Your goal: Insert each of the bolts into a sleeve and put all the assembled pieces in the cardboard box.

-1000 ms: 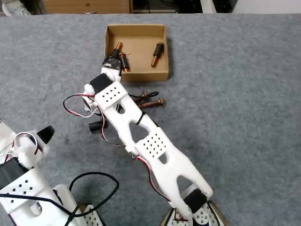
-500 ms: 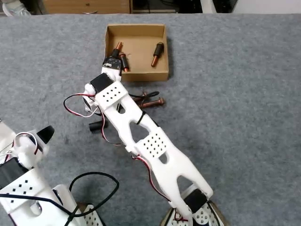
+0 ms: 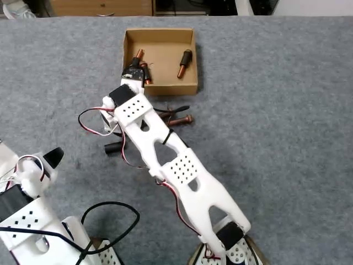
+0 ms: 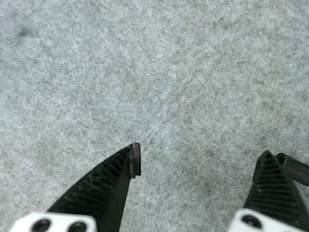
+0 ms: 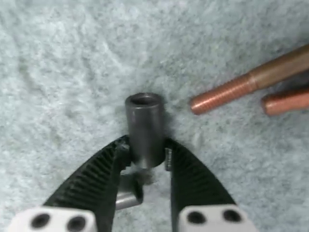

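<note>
Your right fingers (image 5: 189, 170) pinch sleeve (image 5: 144, 126), open end free, likely for nearby bolt (image 5: 251, 81); left fingers (image 4: 110, 180) wide over surface (image 4: 145, 67).

The right arm (image 3: 165, 157) is staying in place down at the table, its gripper closing on the sleeve. Its wrist servo (image 3: 122, 94) and perforated upper plate (image 3: 134, 110) are staying short of the box's near wall. The loop of red and black wire (image 3: 91, 113) hanging off its side is staying in place with it.
</note>
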